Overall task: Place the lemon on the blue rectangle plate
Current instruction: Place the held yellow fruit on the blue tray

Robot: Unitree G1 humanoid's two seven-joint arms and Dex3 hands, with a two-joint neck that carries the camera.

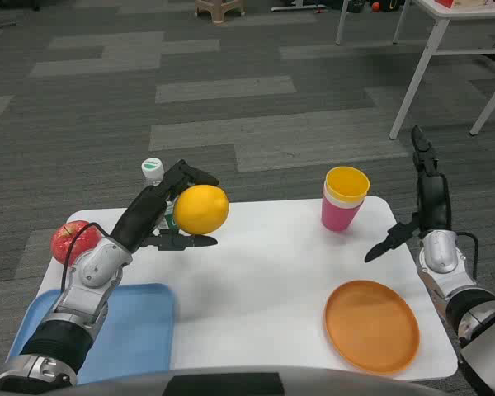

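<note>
My left hand (161, 216) holds the yellow lemon (201, 209) up above the table's left part, fingers wrapped behind and under it. The blue rectangle plate (136, 330) lies at the near left corner of the white table (264, 272), below and left of the lemon. Part of the plate is hidden by my left forearm. My right hand (425, 206) is at the table's right edge, fingers spread, holding nothing.
A red apple (73, 239) sits at the table's left edge, behind the plate. A white bottle with a green cap (153, 172) stands behind my left hand. Stacked yellow and pink cups (344, 200) stand at the back right. An orange round plate (371, 325) lies near right.
</note>
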